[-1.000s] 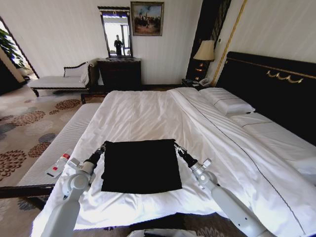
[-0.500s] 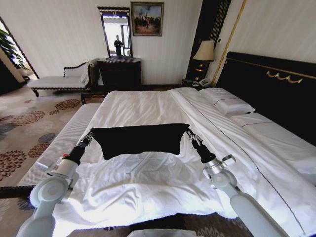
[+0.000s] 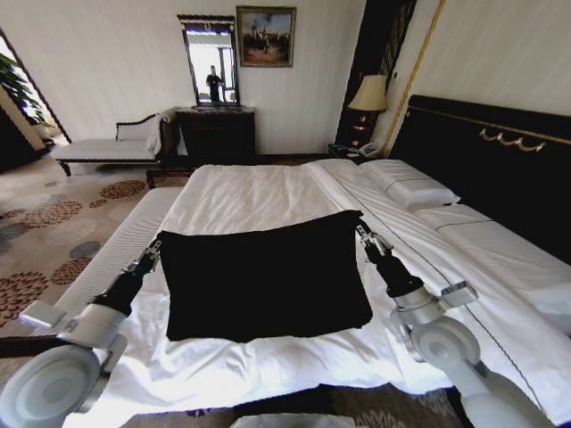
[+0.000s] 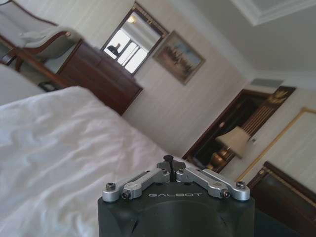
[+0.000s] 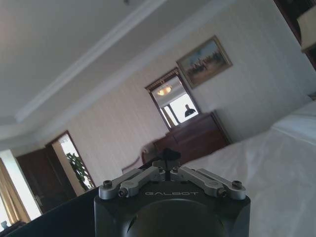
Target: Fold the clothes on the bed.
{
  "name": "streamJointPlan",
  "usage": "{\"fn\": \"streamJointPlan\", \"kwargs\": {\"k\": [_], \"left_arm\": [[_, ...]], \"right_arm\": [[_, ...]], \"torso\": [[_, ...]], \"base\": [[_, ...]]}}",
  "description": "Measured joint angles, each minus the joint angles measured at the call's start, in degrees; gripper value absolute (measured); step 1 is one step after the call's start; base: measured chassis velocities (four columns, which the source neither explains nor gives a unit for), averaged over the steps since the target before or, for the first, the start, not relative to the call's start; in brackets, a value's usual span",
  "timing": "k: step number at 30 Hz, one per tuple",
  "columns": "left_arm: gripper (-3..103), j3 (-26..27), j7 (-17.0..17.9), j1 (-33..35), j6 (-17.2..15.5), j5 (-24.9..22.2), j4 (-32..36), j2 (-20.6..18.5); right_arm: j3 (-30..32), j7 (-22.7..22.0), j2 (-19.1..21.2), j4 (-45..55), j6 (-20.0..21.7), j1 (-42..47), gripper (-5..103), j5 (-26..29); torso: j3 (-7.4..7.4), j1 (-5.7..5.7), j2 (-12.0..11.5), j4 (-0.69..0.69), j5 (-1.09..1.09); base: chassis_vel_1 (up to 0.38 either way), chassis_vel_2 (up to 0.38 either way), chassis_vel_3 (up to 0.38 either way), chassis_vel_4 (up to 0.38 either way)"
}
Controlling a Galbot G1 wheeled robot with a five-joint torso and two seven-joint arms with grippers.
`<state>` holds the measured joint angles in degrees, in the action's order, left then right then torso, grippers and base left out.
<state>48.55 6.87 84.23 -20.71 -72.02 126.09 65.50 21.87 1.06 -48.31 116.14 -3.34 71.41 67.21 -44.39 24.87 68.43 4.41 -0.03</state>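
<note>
T-shirt (image 3: 263, 276) now raised, stretched mid-frame over bed (image 3: 250, 201); corners pinched tight by left gripper (image 3: 153, 250), right gripper (image 3: 363, 234); fold underway, guessing.

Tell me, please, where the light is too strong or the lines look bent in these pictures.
Head view: the room's straight lines bow toward the edges, and the black cotton T-shirt is so dark that its folds vanish against the large white-sheeted bed. Left wrist view: the window reflected in the mirror is blown out. Right wrist view: the bright doorway beside the plant is washed out.
</note>
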Motion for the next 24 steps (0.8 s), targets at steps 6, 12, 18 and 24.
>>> {"fn": "streamJointPlan", "kwargs": {"k": [6, 12, 18, 24], "left_arm": [[1, -15.88, -1.32, -15.54, 1.26, 12.41, -26.79, 1.44], [1, -21.32, -4.32, -26.93, 4.34, 16.81, -44.31, 4.71], [1, -21.32, -8.66, -30.60, 7.02, 14.28, -49.09, 4.89], [1, -19.95, -12.83, -27.48, 8.34, 11.07, -45.88, 3.58]], "right_arm": [[-17.41, 0.44, -5.17, -27.50, 0.09, -15.93, 0, -1.63], [-22.83, 4.82, -9.64, -40.70, -1.24, -23.30, 0, -2.03], [-23.45, 9.27, -12.27, -46.73, -3.77, -27.19, 0, -2.05], [-22.74, 11.10, -11.90, -43.79, -4.90, -24.98, 0, -0.58]], "torso": [[-0.02, 0.02, -0.03, -0.01, -0.02], [-0.03, 0.04, -0.03, 0.01, -0.02], [0.00, 0.01, -0.02, 0.00, 0.00], [0.00, 0.02, -0.01, -0.01, -0.01]], "base": [[0.000, 0.000, 0.000, 0.000], [0.000, 0.000, 0.000, 0.000], [0.000, 0.000, 0.000, 0.000], [0.000, 0.000, 0.000, 0.000]]}}
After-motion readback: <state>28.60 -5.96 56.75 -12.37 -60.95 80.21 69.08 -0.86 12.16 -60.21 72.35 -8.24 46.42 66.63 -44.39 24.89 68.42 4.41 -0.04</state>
